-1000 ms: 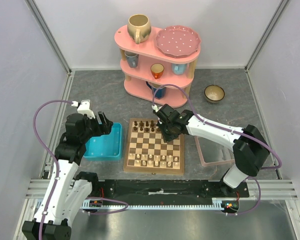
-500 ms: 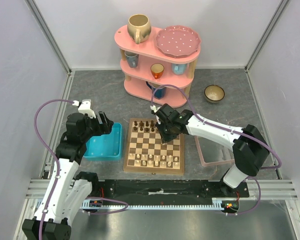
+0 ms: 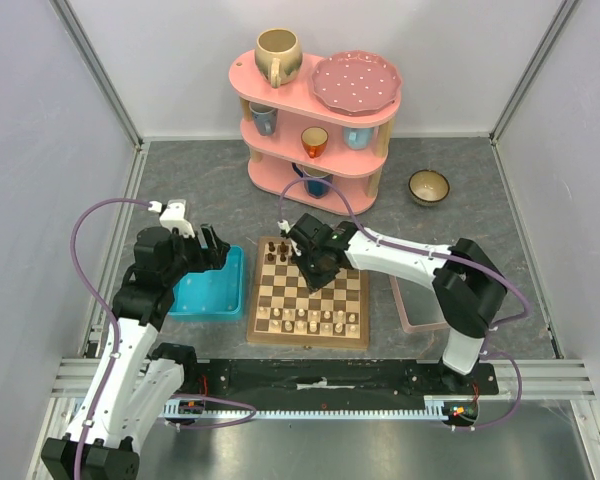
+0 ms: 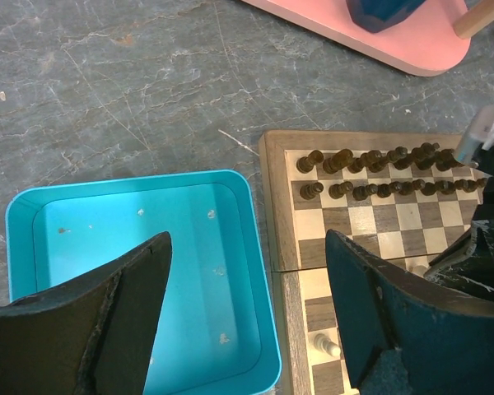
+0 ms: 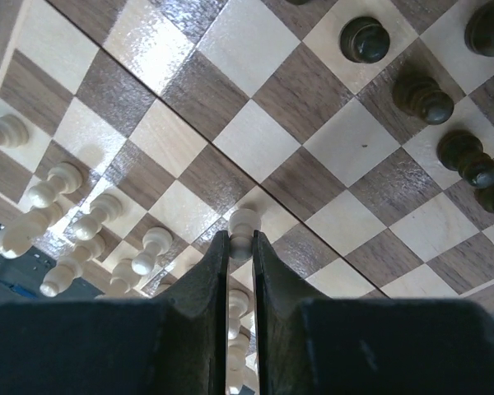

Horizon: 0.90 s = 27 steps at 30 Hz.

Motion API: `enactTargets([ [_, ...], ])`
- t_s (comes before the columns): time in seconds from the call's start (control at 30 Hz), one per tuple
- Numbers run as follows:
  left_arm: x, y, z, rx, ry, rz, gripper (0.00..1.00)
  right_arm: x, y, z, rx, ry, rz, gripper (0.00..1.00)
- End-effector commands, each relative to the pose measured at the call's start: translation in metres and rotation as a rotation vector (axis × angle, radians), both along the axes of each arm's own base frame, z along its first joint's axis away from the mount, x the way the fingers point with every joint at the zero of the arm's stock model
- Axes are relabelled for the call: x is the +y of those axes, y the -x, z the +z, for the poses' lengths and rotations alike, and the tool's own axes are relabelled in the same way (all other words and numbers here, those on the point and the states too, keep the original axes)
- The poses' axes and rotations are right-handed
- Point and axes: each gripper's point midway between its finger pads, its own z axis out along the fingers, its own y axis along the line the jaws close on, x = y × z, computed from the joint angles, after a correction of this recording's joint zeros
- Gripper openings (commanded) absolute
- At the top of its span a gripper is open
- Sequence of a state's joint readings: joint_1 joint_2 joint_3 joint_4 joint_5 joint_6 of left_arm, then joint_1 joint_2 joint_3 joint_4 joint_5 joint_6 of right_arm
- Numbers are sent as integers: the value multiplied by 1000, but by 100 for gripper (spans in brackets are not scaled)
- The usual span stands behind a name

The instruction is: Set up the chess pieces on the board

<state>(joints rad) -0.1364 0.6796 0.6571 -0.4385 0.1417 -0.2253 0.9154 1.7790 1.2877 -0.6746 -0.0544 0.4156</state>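
Chess pieces (image 3: 305,320): the pale cream men stand in the two near rows of the board (image 3: 280,290). One pale pawn (image 5: 244,222) is apart from them, toward the middle of the board. The dark brown chessmen (image 3: 285,250) are lined up along the far edge. In the right wrist view they run down the right side (image 5: 420,99).

Board lies flat on a grey, marbled table top (image 3: 180,190), just in front of the arm bases. A turquoise tray (image 3: 205,295) sits just beside its left edge. A clear pink-rimmed tray (image 3: 415,310) lies to its right. Behind the board is a pink three-tier shelf (image 3: 315,110) carrying cups, a mug and a dotted plate. A small bowl (image 3: 429,186) sits well to the shelf's right.

Enclosure: plain white wall panels (image 3: 40,150) in aluminium framing.

Right gripper (image 5: 237,239): fingers (image 5: 206,280) drawn almost together, clamped on the lone pale pawn, whose base shows just past the tips. Cannot tell whether its base touches the square. In the top view the gripper (image 3: 315,275) is over the board's middle.

Left gripper (image 4: 247,243): fingers spread wide, nothing between them, hanging above the turquoise tray's (image 4: 132,177) right half. A few pale specks lie on the tray floor.
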Motion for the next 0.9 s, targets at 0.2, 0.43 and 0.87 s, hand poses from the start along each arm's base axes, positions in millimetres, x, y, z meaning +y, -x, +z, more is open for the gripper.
enactTargets([
  [0.2,-4,-3,8,-60,-26,-39,82,4,-11,3,-26,20,-17,33],
  [0.43,-4,-3,9,-62,-26,-43,82,1,-24,35,-105,-36,-88,41],
  [0.87,-3,-5,6,-49,-34,-34,82,-127,-69,68,-216,-47,-538,44],
])
